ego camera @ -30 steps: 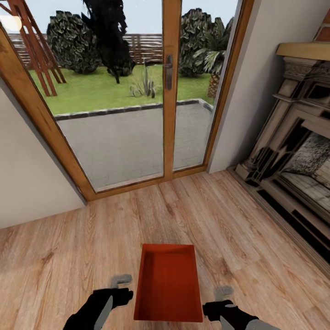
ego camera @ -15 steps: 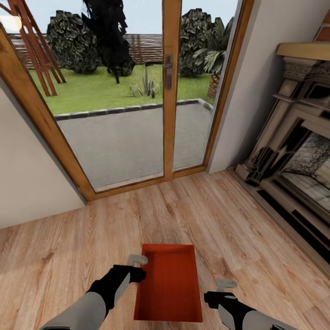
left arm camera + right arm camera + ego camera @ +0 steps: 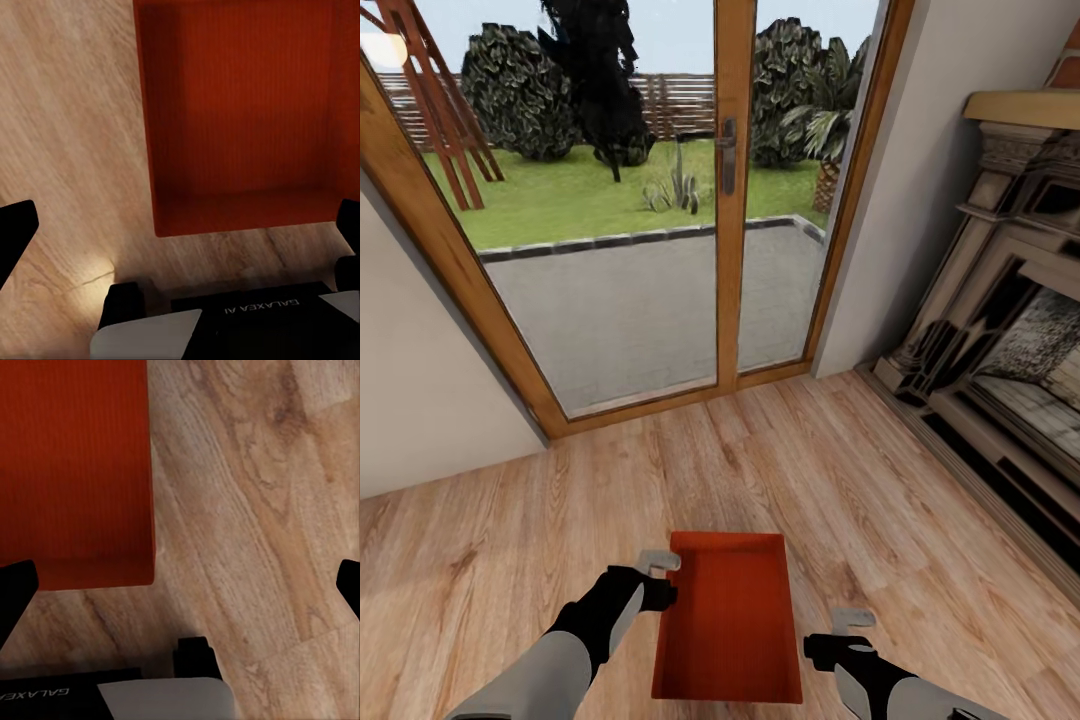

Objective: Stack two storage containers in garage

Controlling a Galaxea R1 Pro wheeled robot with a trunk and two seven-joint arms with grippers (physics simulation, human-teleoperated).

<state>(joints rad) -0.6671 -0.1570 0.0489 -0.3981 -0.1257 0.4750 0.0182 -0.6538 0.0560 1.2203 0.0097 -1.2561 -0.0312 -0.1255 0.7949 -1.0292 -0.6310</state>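
Ahead stood tall wood-framed glass doors giving onto a grey paved patio and lawn; a carved stone fireplace surround ran along the wall to the right, a plain pale wall to the left. The light wood plank floor between robot and doors lay bare of obstacles. One orange-red open-topped rectangular plastic bin sat on that floor directly before the robot, between the two arms, its long axis running away from the robot toward the doors, opening up, interior finely ribbed. The left gripper was reached forward, above the bin's near left corner, forearm angled inward; in the left wrist view its dark fingertips stood wide apart at the frame edges, with the bin's corner between them. The right gripper hung lower and nearer the robot, just beside the bin's right wall near the near corner; its fingers likewise stood spread apart, holding nothing.
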